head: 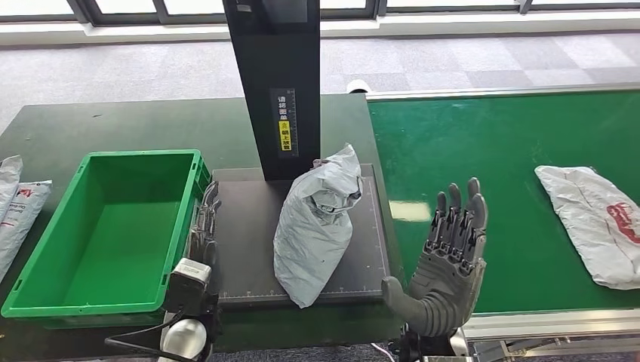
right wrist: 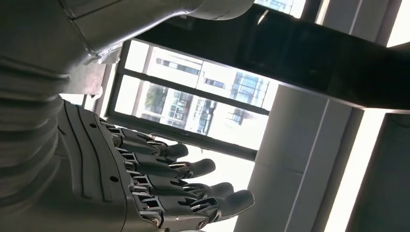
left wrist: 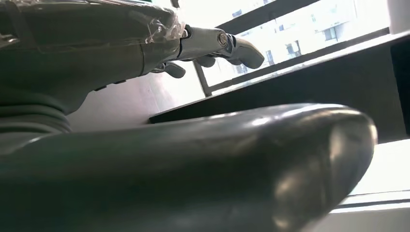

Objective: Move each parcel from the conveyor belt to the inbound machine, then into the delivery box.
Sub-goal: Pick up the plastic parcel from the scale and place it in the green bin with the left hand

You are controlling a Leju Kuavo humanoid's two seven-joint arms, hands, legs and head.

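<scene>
A grey plastic parcel (head: 317,226) lies on the dark platform of the inbound machine (head: 249,249), just in front of its black post (head: 275,83). My right hand (head: 445,260) hovers to the parcel's right, over the near edge of the belt, palm forward with fingers straight and apart, holding nothing. The right wrist view shows its fingers (right wrist: 169,188) spread. My left hand (head: 202,234) reaches along the platform's left edge beside the green delivery box (head: 45,290), with extended fingers (left wrist: 212,46) and nothing in them. A second white parcel (head: 596,222) lies on the green conveyor belt (head: 490,158) at the right.
The green box is empty inside. Two more white parcels (head: 15,204) lie at the far left edge of the dark table (head: 136,124). Grey carpet and windows lie beyond the table.
</scene>
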